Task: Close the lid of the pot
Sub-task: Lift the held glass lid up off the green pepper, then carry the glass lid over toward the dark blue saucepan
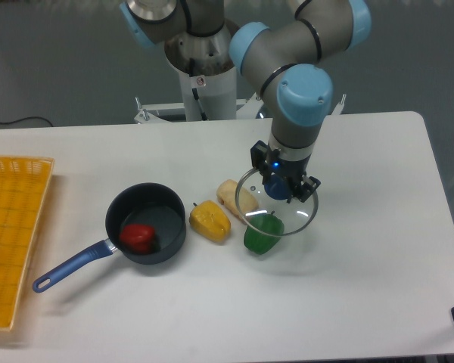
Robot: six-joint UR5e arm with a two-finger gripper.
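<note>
The pot [160, 215], dark grey-blue with a long blue handle [66, 268], sits uncovered at the table's left-centre with a red object [138, 237] inside. My gripper [277, 186] is shut on the blue knob of the clear glass lid [287, 220]. The lid hangs in the air, right of the pot, over a green object [262, 234] and partly over a beige piece [234, 198].
A yellow piece [209, 221] lies between the pot and the green object. An orange basket [11, 234] stands at the left edge of the table. The arm's base [204, 76] rises behind the table's middle.
</note>
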